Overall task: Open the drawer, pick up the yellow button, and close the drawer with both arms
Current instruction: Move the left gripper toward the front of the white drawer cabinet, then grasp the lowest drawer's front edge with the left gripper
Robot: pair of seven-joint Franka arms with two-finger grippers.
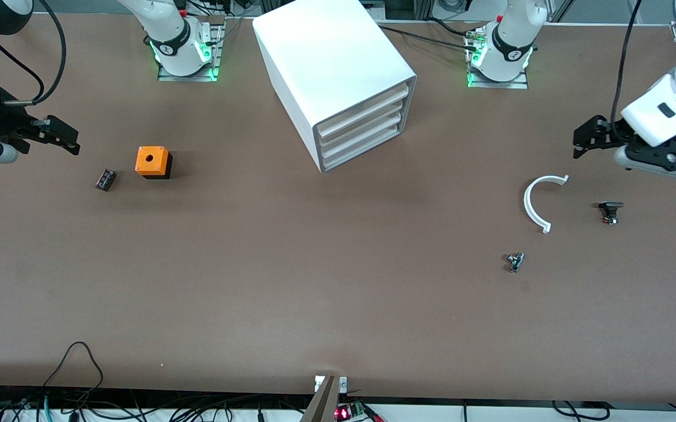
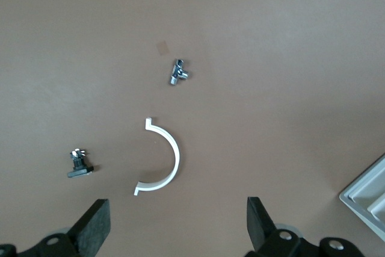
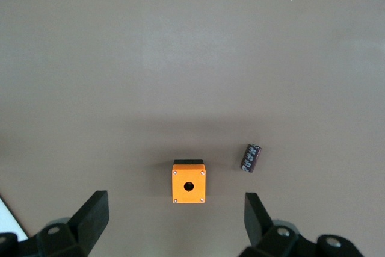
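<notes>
The white cabinet (image 1: 332,64) stands at the table's middle, close to the arms' bases. Its uppermost drawer (image 1: 367,108) is shut, as are the two below it. The button is hidden. My left gripper (image 1: 578,143) hangs open and empty over the left arm's end of the table, over bare table beside a white half ring (image 1: 534,202). In the left wrist view (image 2: 177,227) its fingers stand wide apart. My right gripper (image 1: 71,140) hangs open and empty over the right arm's end, beside the orange box with a hole (image 1: 152,161). In the right wrist view (image 3: 175,218) nothing is between its fingers.
A small dark cylinder (image 1: 105,179) lies beside the orange box (image 3: 189,182). Near the half ring (image 2: 168,161) lie a small dark part (image 1: 610,211) and a small metal part (image 1: 515,261). A corner of the cabinet (image 2: 367,197) shows in the left wrist view.
</notes>
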